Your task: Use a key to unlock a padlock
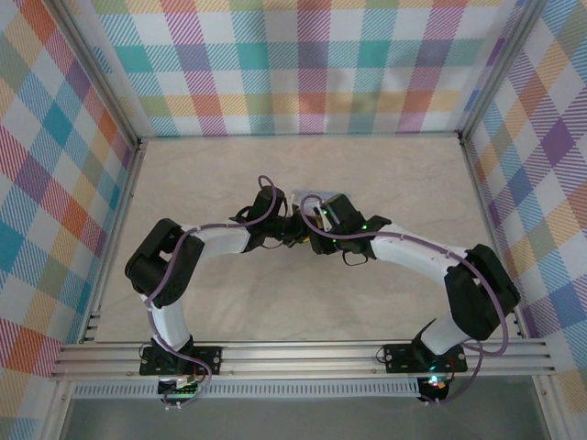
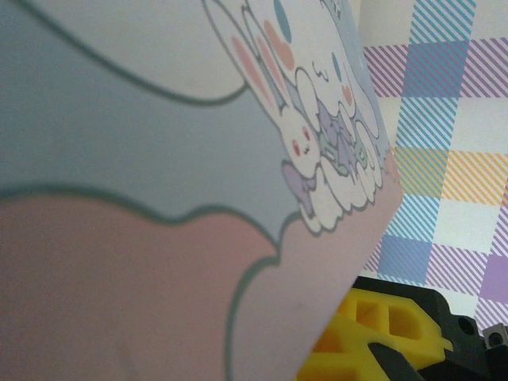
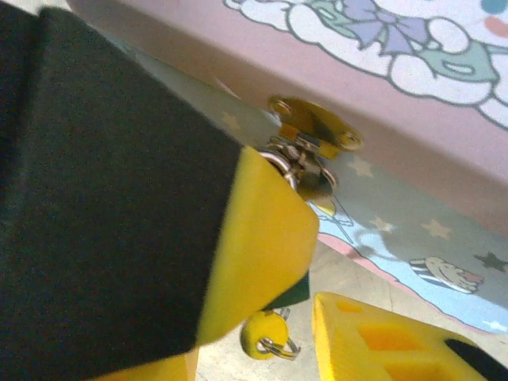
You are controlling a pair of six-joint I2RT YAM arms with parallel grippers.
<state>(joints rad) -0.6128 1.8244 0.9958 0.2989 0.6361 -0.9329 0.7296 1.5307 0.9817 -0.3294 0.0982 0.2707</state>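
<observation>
Padlock (image 3: 279,159): hangs at the brass clasp (image 3: 315,127) on the side of the tin. Only its silvery loop and a few metal bits show. The rest is behind the right claw's near finger.
Key: cannot be picked out for sure. A small round yellow knob (image 3: 262,333) with a wire ring (image 3: 279,347) shows just under that finger, in the gap between the two fingers.
Right claw (image 3: 313,266): the fingers stand apart at a middling gap, with nothing seen pinched between them. The near finger (image 3: 254,238) is black with a yellow tip and sits just beside the clasp. The other finger (image 3: 381,337) is low on the right.
Left claw (image 1: 282,229): drawn down narrow; what it pinches, if anything, cannot be told. One yellow finger (image 2: 357,329) shows at the tin's edge.
Tin (image 1: 323,203): pale blue and pink, printed with cartoon rabbits and stars. It sits mid tabletop, where the two claws meet.
Arms: both bend inward toward the tin, one from each side.
Tabletop (image 1: 394,174): pale beige.
Walls (image 1: 275,64): checked in many colours.
</observation>
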